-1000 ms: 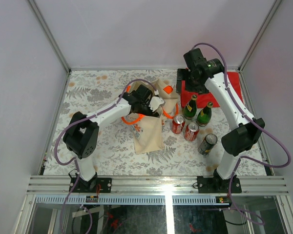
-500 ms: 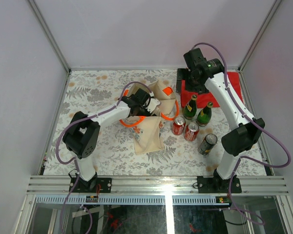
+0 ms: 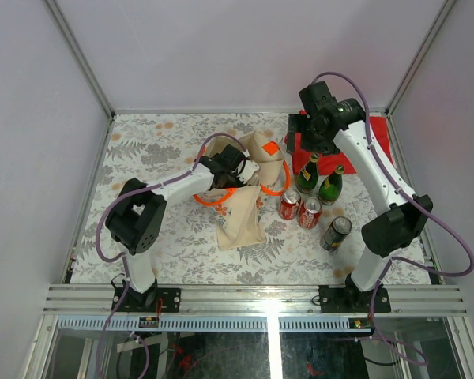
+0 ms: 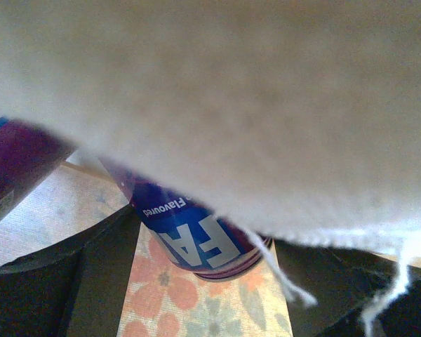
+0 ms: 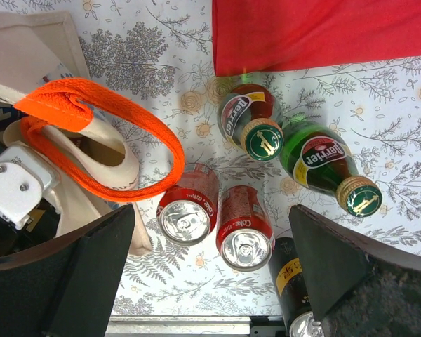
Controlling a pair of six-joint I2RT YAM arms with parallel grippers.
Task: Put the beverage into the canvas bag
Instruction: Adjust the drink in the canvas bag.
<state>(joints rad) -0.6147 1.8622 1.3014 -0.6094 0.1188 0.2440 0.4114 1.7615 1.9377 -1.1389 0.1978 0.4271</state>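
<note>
Seemingly at the drop-off, the left pincer (image 4: 203, 270) sits inside the canvas bag (image 3: 241, 219) lying on the tabletop (image 3: 154, 142), a blue can (image 4: 196, 237) between its fingers (image 4: 49, 295), gripped or freed I cannot tell; next it should let go and back out, while the right pincer (image 5: 209, 232) hangs spread.

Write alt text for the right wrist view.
Looking down past the open right gripper: two red Coke cans stand side by side, with two green Perrier bottles just beyond them and a dark can at the lower edge. The canvas bag with its orange handle lies at left; a red cloth fills the top right.
</note>
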